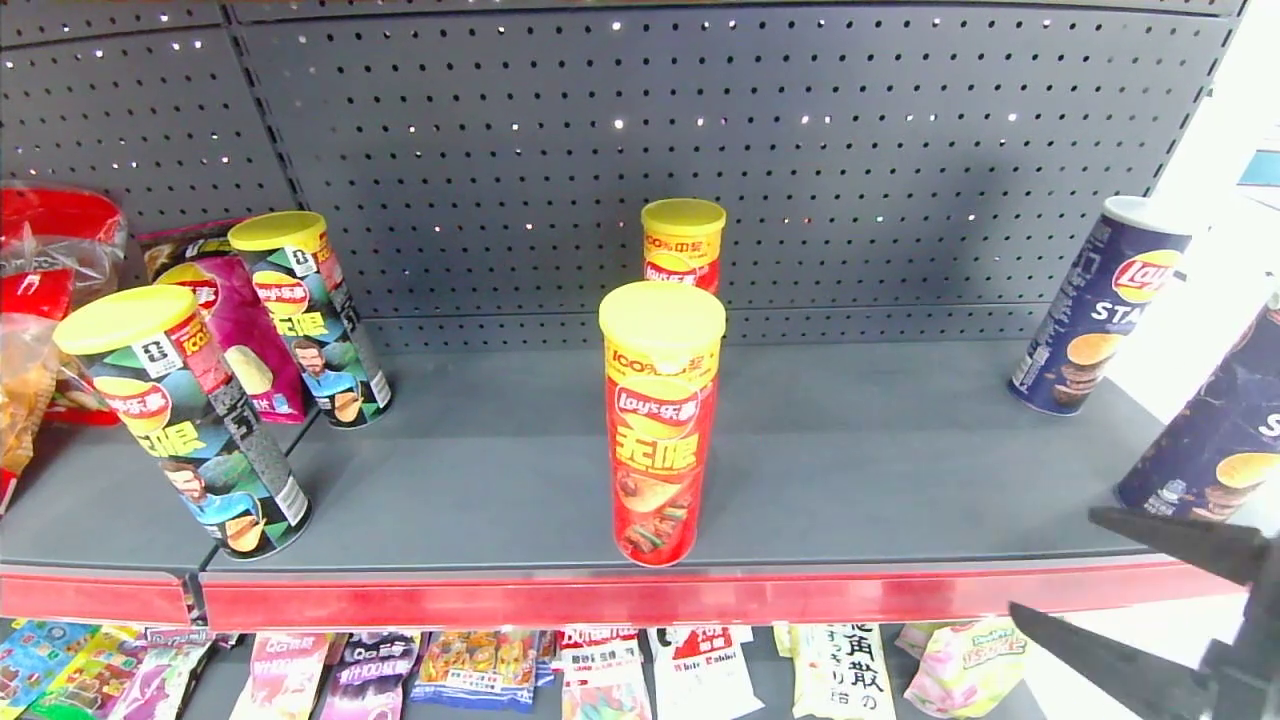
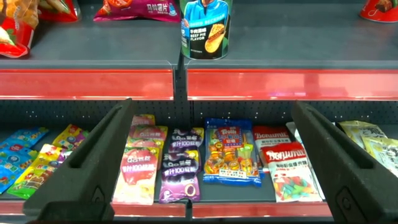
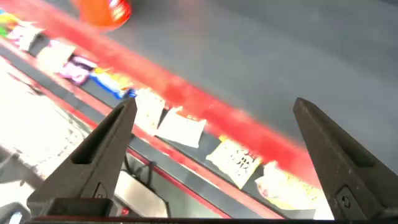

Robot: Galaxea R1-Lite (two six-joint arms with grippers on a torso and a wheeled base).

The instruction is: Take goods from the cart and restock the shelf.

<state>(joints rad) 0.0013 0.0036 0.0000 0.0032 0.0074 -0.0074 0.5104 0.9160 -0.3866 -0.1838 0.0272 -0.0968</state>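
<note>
A red chip can (image 1: pixel 660 420) stands upright near the front of the grey shelf (image 1: pixel 850 450), and a second red can (image 1: pixel 683 245) stands behind it by the back wall. My right gripper (image 1: pixel 1050 562) hangs open and holds nothing at the shelf's front right, level with the red edge strip. In the right wrist view this gripper (image 3: pixel 216 102) faces the red shelf edge (image 3: pixel 186 87), with the red can's base (image 3: pixel 104 11) farther off. My left gripper (image 2: pixel 212 106) is open with nothing in it, in front of the lower shelf's snack bags (image 2: pixel 231 152).
Two green-black cans (image 1: pixel 185 420) (image 1: pixel 310 315) stand on the left of the shelf, beside snack bags (image 1: pixel 40 300). Two dark blue cans (image 1: pixel 1095 305) (image 1: pixel 1215 440) stand at the right end. Bare shelf lies on both sides of the red cans. Snack bags (image 1: pixel 600 670) fill the lower shelf.
</note>
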